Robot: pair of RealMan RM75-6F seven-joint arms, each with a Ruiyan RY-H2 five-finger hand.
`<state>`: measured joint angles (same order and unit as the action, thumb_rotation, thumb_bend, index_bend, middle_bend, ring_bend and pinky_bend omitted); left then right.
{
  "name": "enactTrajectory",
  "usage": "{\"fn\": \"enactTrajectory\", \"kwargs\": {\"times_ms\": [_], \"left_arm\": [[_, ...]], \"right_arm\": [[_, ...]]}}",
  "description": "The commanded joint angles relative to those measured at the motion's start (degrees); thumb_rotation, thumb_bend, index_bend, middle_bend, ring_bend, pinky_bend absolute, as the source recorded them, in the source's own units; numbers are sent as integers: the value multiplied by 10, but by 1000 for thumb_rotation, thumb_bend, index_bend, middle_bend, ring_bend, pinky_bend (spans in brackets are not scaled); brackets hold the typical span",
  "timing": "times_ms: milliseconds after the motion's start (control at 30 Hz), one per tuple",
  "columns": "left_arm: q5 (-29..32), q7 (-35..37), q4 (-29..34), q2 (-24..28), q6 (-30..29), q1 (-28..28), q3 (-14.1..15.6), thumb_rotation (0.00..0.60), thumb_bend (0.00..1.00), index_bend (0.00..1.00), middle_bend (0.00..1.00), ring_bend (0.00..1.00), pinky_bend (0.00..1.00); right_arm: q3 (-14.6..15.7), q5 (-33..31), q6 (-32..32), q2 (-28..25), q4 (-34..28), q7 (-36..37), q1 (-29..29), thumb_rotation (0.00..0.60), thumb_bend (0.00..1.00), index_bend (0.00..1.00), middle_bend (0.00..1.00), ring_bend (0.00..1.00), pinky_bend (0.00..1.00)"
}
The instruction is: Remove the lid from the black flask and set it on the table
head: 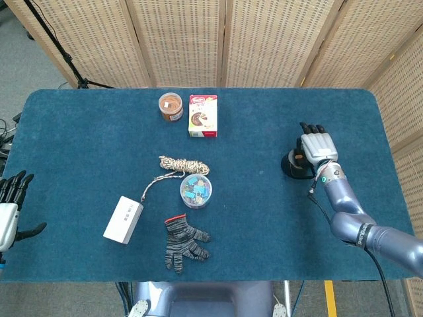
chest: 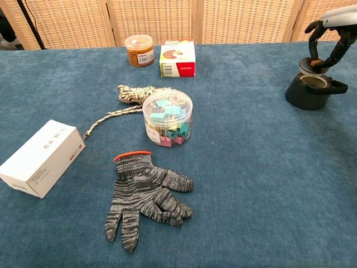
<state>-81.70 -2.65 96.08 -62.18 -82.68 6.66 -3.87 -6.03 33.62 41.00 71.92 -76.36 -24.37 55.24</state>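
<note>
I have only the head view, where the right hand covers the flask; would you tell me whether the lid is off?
Observer: Yes. In the chest view the right hand pinches the lid clear above the flask.
Operator: Thank you. Is the flask upright?
Observer: It stands upright on the table, with its mouth open.
</note>
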Motion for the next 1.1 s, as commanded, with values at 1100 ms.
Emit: {"fn": "enactTrajectory", "kwargs": {"times_ms": [1100], "left_arm": [[-30, -6, 1, -6, -25, -13, 13, 600, 31, 0, 0, 0, 0]], "right_arm": [[85, 235, 165, -47, -143, 48, -195, 600, 430, 640, 0, 0, 0]]}}
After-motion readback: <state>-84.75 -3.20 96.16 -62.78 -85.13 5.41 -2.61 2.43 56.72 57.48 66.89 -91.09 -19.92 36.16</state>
